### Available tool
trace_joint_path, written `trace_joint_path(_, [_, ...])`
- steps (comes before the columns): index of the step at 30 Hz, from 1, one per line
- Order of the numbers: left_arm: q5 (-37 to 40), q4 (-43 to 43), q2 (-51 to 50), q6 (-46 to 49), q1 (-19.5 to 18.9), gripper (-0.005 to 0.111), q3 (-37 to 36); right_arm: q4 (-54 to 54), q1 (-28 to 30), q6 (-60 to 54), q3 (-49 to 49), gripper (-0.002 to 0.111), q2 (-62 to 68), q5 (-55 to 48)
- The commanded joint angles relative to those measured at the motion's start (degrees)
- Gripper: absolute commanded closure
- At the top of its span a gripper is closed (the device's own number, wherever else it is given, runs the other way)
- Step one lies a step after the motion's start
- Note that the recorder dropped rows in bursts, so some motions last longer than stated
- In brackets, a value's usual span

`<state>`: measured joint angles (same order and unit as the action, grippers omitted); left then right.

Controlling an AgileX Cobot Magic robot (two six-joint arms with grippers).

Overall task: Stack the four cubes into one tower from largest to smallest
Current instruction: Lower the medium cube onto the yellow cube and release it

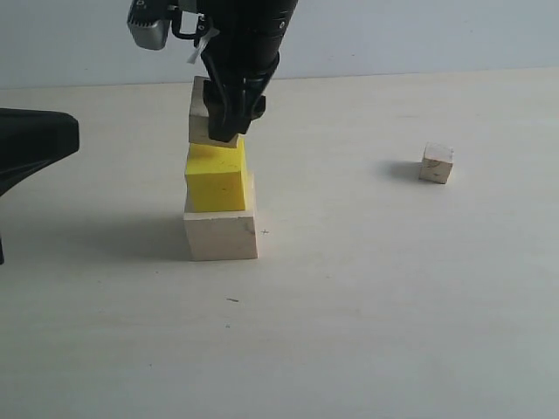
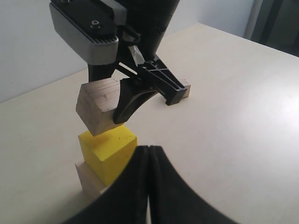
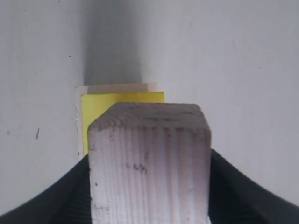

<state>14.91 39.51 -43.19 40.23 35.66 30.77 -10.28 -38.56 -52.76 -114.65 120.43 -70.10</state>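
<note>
The large pale wood cube (image 1: 220, 234) stands on the table with the yellow cube (image 1: 216, 179) on top of it. Directly above the yellow cube, my right gripper (image 1: 225, 131) is shut on the medium grained cube (image 1: 202, 118), which is tilted (image 2: 98, 111). Whether its lower edge touches the yellow cube (image 2: 108, 151) I cannot tell. In the right wrist view the medium cube (image 3: 149, 158) fills the space between the fingers (image 3: 233, 196). The small pale cube (image 1: 435, 163) lies alone to the right. My left gripper (image 2: 148, 151) is shut and empty, off to the left (image 1: 35, 144).
The pale tabletop (image 1: 367, 288) stretches around the stack, with a light wall behind it. The right arm's body and camera housing (image 1: 150, 22) hang over the stack. A dark object (image 2: 275, 23) stands beyond the table's far corner in the left wrist view.
</note>
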Motion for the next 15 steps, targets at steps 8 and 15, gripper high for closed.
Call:
trace_joint_path(8, [-0.1, -0.4, 0.5, 0.0, 0.3, 0.107, -0.1, -0.6, -0.1, 2.8, -0.6, 0.108, -0.2, 0.1])
trace_joint_path(15, [-0.2, -0.5, 0.5, 0.0, 0.3, 0.107, -0.1, -2.2, -0.1, 3.4, -0.6, 0.108, -0.2, 0.1])
